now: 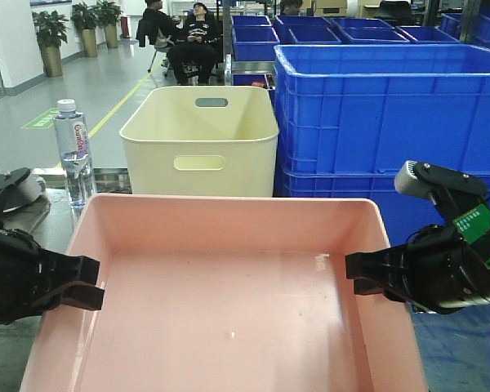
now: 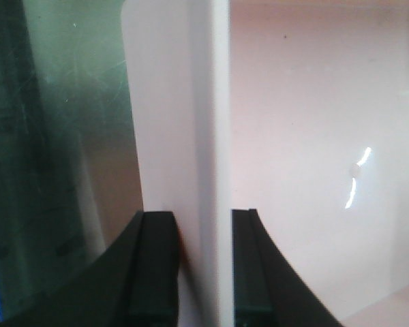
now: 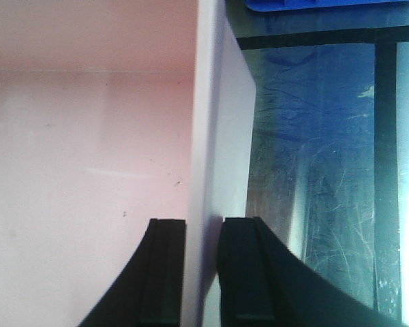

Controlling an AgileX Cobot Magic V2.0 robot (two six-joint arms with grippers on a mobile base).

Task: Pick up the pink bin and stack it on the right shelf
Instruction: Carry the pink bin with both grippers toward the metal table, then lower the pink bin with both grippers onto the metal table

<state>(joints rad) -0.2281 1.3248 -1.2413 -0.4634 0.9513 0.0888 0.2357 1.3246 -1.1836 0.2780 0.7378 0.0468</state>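
Scratched glossy shelf [image 3: 327,204], smooth pink bin [image 1: 229,318], black fingers [image 2: 153,272] pinching side walls

1. Front camera: set high on the robot, facing forward and down over the pink bin [image 1: 229,310].
2. Left wrist camera: looks along the left gripper [image 2: 203,228], tight against the bin's left wall.
3. Right wrist camera: likewise along the right gripper [image 3: 203,228], at the bin's right wall.

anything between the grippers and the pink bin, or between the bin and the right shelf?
Nothing visible. The left gripper and right gripper each clamp a side wall of the pink bin. The shelf shows its taped top bare just beside the bin's right wall. The cream bin and blue crates stand beyond the far rim.
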